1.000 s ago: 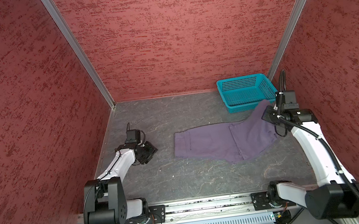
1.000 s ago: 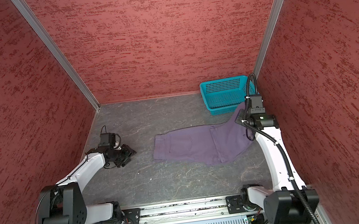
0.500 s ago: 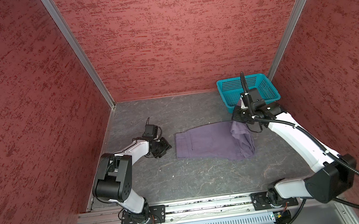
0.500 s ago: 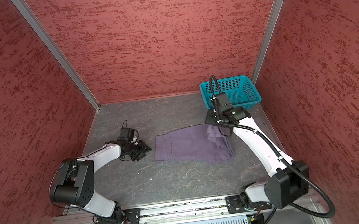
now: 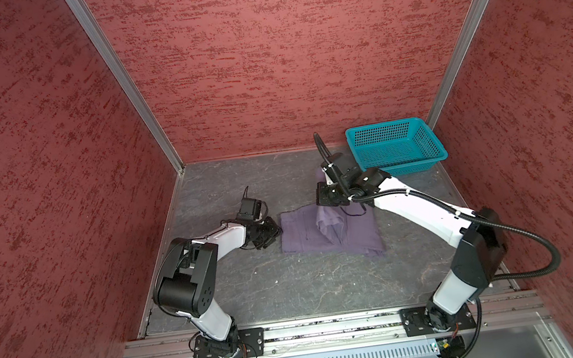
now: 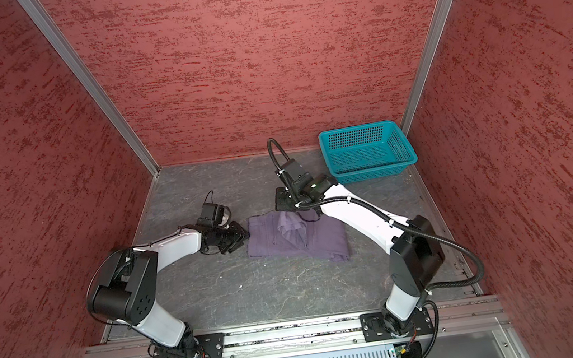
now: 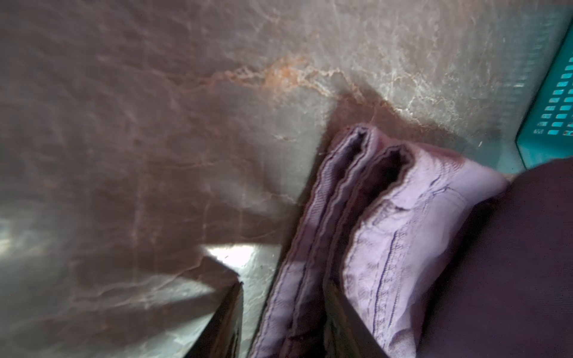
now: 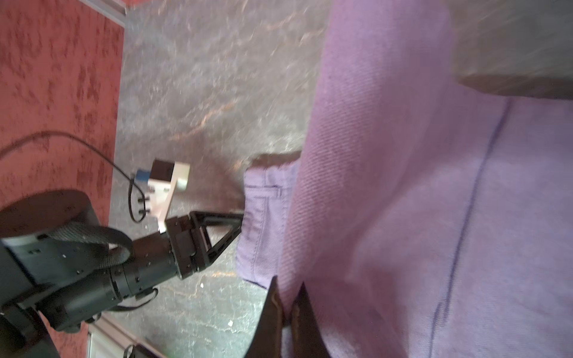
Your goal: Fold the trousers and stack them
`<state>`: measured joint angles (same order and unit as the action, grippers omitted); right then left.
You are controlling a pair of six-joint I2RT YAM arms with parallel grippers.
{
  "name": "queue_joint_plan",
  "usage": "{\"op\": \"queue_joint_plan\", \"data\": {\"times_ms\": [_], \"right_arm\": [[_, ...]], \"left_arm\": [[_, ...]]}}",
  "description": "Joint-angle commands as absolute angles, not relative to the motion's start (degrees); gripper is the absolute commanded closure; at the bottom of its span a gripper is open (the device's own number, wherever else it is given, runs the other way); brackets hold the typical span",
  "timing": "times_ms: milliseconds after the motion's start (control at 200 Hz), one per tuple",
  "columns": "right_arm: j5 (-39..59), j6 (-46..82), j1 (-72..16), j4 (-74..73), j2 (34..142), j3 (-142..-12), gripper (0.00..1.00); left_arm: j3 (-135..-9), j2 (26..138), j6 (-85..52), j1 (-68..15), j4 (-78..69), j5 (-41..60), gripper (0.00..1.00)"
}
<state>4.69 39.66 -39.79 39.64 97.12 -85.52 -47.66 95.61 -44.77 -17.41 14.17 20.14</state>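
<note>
Where the grey, veined tabletop [image 5: 292,288] spreads between red walls, the trousers [image 5: 345,240] lie near its middle. They are a muted-purple pair, mostly flat, with the waistband end toward the left arm. One part of the cloth is lifted off the flat part and hangs in a loose fold beneath the right arm's wrist. In the far right corner sits a teal perforated basket [image 5: 411,168], near the trousers but not touching them in both top views. The right claw [image 8: 288,297] is pinched tight on the raised purple cloth, its two fingers almost meeting with the fabric between them. The left claw [image 7: 283,286] sits low at the waistband edge. Its jaws stand partly apart on either side of the layered hem. A strip of bare tabletop shows between one finger [image 7: 226,316] and the cloth, so it straddles the edge without clamping it.
</note>
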Motion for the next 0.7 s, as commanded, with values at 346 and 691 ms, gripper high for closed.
{"op": "queue_joint_plan", "data": {"times_ms": [346, 691], "right_arm": [[8.00, 38.53, -47.94, 37.48, 107.83, -94.95, 1.00], [12.22, 38.02, -49.90, 33.27, 113.27, -96.00, 0.71]], "left_arm": [[-45.95, 100.80, -46.48, -18.56, 14.75, 18.98, 0.56], [-45.75, 101.24, -46.60, -18.97, 14.69, 18.81, 0.56]]}}
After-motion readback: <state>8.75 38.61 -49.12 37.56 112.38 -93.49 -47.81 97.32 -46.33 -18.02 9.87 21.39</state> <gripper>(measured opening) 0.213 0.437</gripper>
